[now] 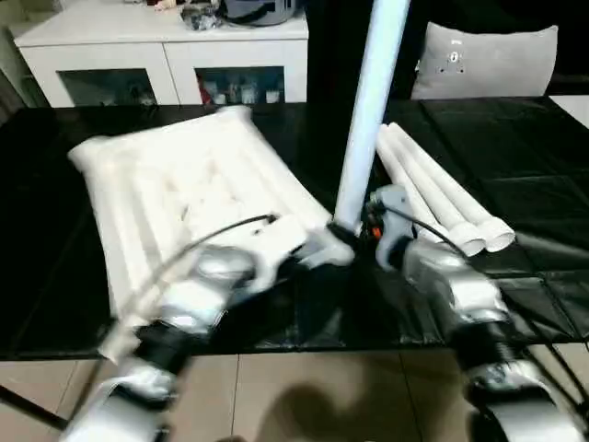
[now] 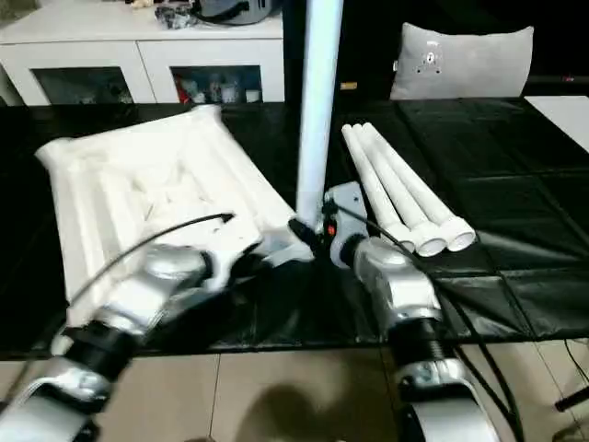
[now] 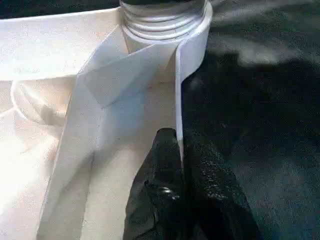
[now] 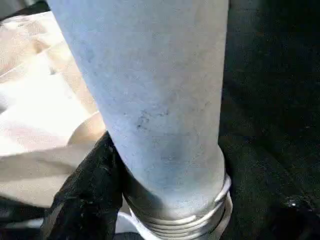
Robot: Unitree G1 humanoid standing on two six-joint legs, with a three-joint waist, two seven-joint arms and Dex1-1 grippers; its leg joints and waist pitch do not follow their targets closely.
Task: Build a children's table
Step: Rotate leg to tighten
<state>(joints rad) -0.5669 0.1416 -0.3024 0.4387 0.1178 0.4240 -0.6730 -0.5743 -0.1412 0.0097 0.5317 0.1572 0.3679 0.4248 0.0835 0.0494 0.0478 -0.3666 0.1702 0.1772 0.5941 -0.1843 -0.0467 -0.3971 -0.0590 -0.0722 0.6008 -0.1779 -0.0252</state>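
Leg: upright, threaded end in tabletop near corner socket, on black counter
Right hand: clasped round leg base
Left hand: pinched on tabletop rim beside socket
Spare legs: right of socket

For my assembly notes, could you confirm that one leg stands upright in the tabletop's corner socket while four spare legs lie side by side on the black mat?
Not quite: three spare legs lie side by side on the black mat, not four, as the right eye view shows. The rest holds: one leg stands upright at the tabletop corner socket.
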